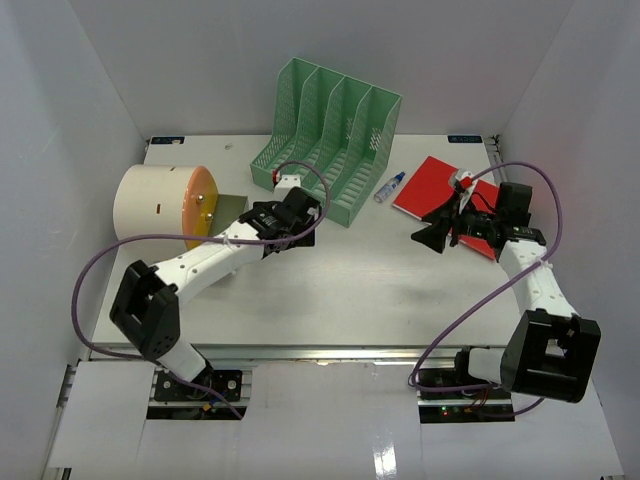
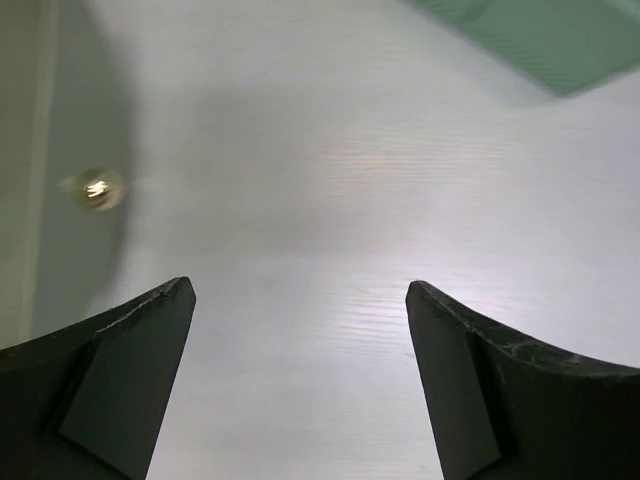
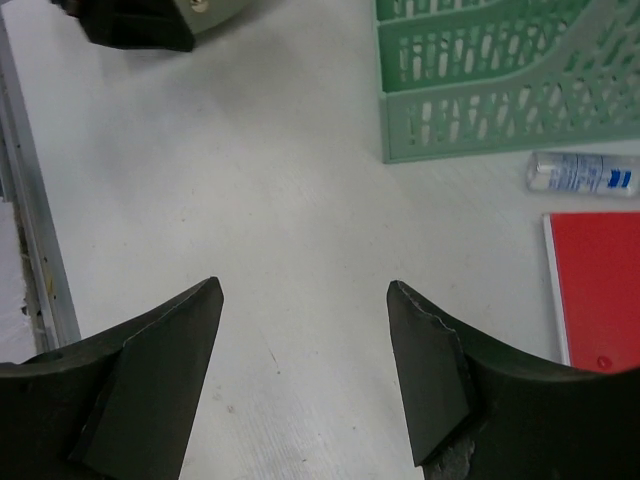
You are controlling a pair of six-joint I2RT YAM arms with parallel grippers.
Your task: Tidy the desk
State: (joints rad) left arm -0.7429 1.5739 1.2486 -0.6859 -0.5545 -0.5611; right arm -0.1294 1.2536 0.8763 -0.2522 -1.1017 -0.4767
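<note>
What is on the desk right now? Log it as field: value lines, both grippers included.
desk: white top, silver rail along the front
file organizer: green, slotted, back centre
small bottle: lying flat between organizer and notebook
red notebook: flat, back right, partly under the right arm
white cylinder: on its side, back left, orange end facing right
left gripper: open, holding nothing, above desk near organizer
right gripper: open, holding nothing, beside notebook

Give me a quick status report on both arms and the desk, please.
Left arm, jaws open, empty. Right arm, jaws open, empty. Desk: red notebook and small bottle loose beside green file rack. Rack close by left arm.
</note>
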